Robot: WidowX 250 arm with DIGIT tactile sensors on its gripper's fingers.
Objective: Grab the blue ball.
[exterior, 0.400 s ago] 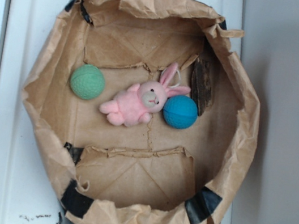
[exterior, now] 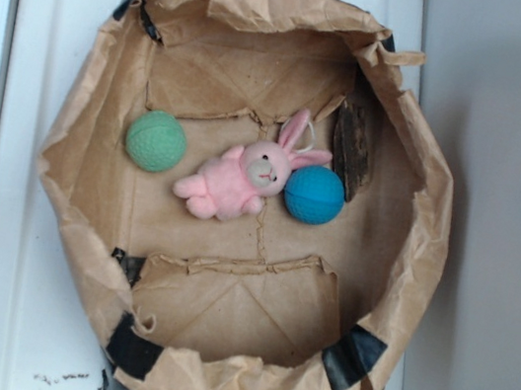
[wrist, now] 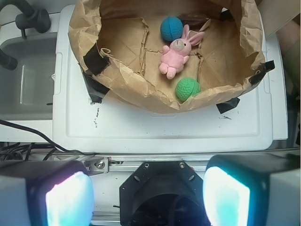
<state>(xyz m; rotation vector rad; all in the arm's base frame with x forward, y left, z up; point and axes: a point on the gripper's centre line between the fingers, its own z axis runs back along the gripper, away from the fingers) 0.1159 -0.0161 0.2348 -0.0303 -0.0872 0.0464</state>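
Observation:
The blue ball lies on the floor of a rolled-down brown paper bag, touching the right side of a pink bunny. In the wrist view the blue ball sits far ahead at the top, beyond the bunny. My gripper is well back from the bag, outside its near rim. Its two pale pads stand wide apart at the frame's bottom corners with nothing between them. The gripper does not show in the exterior view.
A green ball of the same size rests left of the bunny, close to the bag's near wall in the wrist view. A dark bark-like piece leans behind the blue ball. The bag stands on a white top; a grey sink lies beside it.
The green ball has shifted very slightly to the right. The blue ball, bunny and bag have not moved.

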